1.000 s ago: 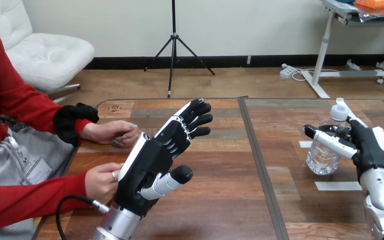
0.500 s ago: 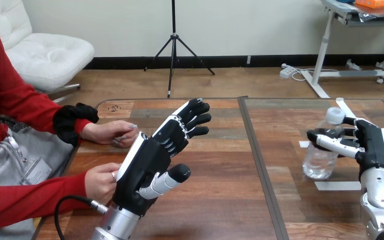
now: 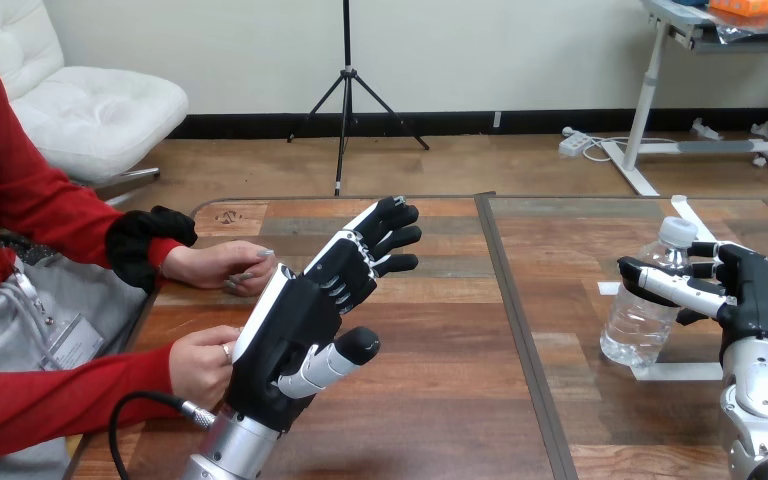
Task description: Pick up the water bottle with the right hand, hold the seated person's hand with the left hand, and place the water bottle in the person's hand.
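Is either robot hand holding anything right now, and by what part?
The right hand grips the water bottle round its upper body, below the cap, thumb across the front. The left hand is open, holding nothing.

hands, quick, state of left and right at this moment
Left hand: open, fingers straight, holding nothing.
Right hand: closed, thumb and fingers curled round the water bottle.
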Tool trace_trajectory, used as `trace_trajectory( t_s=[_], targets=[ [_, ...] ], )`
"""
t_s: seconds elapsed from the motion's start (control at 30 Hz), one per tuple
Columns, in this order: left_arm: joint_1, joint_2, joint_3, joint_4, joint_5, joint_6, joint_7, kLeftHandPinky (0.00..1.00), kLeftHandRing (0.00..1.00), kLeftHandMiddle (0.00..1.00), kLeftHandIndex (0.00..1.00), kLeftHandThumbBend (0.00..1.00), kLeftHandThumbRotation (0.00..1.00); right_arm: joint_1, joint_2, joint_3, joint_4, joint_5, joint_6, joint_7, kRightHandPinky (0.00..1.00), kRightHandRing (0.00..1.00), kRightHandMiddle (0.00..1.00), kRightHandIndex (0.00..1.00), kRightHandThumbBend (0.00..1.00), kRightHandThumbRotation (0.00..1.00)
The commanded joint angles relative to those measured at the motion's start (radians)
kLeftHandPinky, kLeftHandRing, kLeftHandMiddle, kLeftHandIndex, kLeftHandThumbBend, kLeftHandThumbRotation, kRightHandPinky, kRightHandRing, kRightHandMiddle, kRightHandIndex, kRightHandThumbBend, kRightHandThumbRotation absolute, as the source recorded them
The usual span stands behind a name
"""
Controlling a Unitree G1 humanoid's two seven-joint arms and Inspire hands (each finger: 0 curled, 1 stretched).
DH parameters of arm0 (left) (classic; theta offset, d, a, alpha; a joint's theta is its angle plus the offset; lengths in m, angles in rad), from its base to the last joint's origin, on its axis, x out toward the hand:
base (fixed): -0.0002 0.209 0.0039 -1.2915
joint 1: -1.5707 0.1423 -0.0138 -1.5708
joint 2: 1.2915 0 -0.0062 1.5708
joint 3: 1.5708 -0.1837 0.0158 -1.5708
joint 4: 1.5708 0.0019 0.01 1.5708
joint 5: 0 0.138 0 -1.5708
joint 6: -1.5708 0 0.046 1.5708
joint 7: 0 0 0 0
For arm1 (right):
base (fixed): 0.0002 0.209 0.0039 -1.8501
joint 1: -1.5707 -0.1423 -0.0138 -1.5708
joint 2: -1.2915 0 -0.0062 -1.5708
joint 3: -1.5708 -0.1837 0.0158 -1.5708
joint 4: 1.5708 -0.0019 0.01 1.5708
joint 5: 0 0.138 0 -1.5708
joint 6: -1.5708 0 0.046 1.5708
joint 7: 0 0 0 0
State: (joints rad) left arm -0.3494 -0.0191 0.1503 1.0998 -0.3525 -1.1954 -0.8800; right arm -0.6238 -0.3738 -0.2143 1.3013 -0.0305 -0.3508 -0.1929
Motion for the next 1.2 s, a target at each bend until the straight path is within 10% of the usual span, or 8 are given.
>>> trace_trajectory(
  t_s=[0.0,1.17],
  targets=[
    [-0.027,-0.006,0.013,-0.036,-0.026,-0.013,-0.007,0.81,0.88,0.90,0.89,0.99,0.74,-0.060,0.018,-0.015,-0.005,0.015,-0.022,-0.011,0.26,0.33,0.43,0.45,0.89,0.00],
    [-0.029,-0.014,0.018,-0.032,-0.036,-0.017,-0.028,0.82,0.88,0.90,0.90,0.99,0.74,-0.048,0.075,-0.120,-0.063,0.178,-0.102,0.132,0.27,0.32,0.40,0.43,0.82,0.00]
  ],
)
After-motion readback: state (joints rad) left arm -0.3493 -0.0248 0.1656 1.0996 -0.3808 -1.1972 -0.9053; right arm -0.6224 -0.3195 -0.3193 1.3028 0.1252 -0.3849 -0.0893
